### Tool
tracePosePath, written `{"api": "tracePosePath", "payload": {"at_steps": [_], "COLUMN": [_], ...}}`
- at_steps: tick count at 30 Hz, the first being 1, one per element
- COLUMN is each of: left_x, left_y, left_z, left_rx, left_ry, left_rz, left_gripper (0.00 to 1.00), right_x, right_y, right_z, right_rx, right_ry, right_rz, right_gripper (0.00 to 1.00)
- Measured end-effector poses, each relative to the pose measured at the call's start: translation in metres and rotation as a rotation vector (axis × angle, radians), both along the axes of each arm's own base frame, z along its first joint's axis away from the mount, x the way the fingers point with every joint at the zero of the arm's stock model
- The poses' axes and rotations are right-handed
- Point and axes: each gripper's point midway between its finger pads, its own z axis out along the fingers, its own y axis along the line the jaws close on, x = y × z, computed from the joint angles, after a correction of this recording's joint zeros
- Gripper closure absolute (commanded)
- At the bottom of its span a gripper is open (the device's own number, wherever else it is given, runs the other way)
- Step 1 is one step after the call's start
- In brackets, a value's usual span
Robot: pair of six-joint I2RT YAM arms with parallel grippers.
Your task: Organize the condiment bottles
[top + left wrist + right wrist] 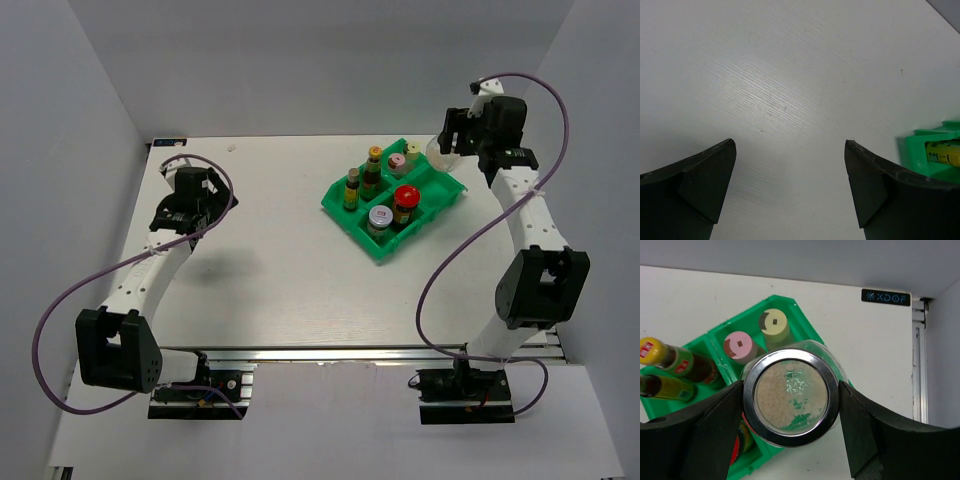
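right end effector (791, 401) clamps glass jar (790, 390) | above tray (798, 315) far-right edge

A green four-compartment tray (380, 252) sits angled on the white table (270, 260)

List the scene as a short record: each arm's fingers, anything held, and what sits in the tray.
left fingers: open, holding nothing, over bare table
right fingers: closed on clear glass jar, over the tray's far right corner
green tray: two yellow-capped bottles, pink-capped shaker, yellow-green-capped shaker, red-lidded jar, silver-lidded jar
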Motion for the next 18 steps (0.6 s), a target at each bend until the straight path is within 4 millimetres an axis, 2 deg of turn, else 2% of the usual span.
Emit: {"api": "tracePosePath", "payload": {"at_steps": [3,11,15,18], "left_x": [0.001,0.001,0.001,0.001], "left_y": [0.002,0.007,0.007,0.007], "left_z": [0.003,0.006,0.005,0.005], "left_rx": [0.007,0.029,0.029,0.029], "left_ry": [-0.006,-0.008,-0.006,-0.006], "left_rz": [0.006,0.024,0.024,0.025], "left_gripper": [0.02,0.02,0.02,0.02], "right_x": [0.008,0.024,0.027,0.028], "right_y": [-0.011,-0.008,-0.009,-0.010], "right_z": [-0.027,-0.115,-0.138,-0.146], "right_rx": [0.001,-0.025,-0.060,-0.082], "right_ry": [0.055,0.216,0.253,0.265], "right_rz": [-0.001,0.086,0.111,0.127], "right_gripper": [0.98,0.98,0.97,0.95]}}
